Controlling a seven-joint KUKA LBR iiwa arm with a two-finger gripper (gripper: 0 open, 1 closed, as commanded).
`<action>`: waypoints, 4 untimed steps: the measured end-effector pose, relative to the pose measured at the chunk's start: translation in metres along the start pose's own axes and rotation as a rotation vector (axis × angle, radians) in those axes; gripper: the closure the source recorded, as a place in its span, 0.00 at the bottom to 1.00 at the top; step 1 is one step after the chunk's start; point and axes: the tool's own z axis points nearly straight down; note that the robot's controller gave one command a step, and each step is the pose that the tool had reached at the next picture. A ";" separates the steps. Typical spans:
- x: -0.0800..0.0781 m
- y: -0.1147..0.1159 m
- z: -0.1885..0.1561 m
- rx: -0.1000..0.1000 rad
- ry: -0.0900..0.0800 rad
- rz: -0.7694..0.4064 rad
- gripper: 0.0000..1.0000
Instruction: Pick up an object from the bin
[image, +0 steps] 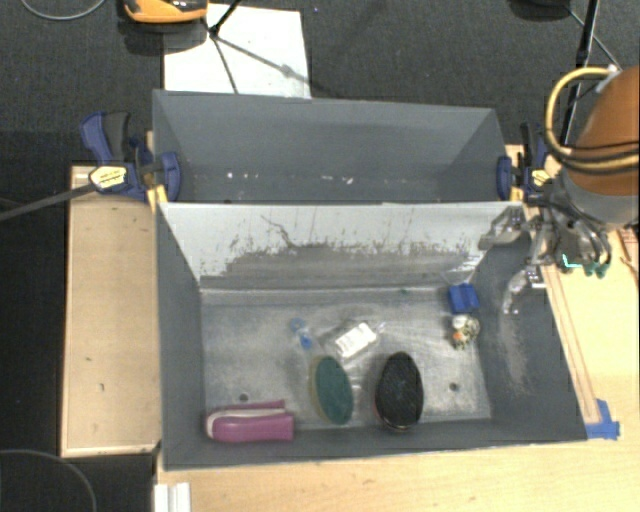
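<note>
Seven loose things are counted on the floor of the grey bin (180, 330), each one of a kind. At the front left a pink-purple block (250, 425) is seen lying flat. A small blue piece (299, 334) is too tiny to be identified. One dark green oval (333, 390) is partly overlapped by a clear packet (350, 340) with a white label, its outline hard to trace. One black oval (398, 390) is set just right of the green one. Further right, one blue block (462, 298) and a small orange-white item (461, 332), not identifiable, are placed near each other. The gripper (508, 265) is seen over the right sloping wall, nearest the blue block; nothing is gripped, and how wide it stands cannot be told. The arm is cut off by the right edge.
</note>
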 end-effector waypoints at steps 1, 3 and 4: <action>-0.007 -0.016 0.166 0.001 -0.012 -0.441 0.00; -0.010 -0.015 0.163 0.004 -0.011 -0.445 0.00; -0.012 -0.015 0.162 0.004 -0.013 -0.447 0.00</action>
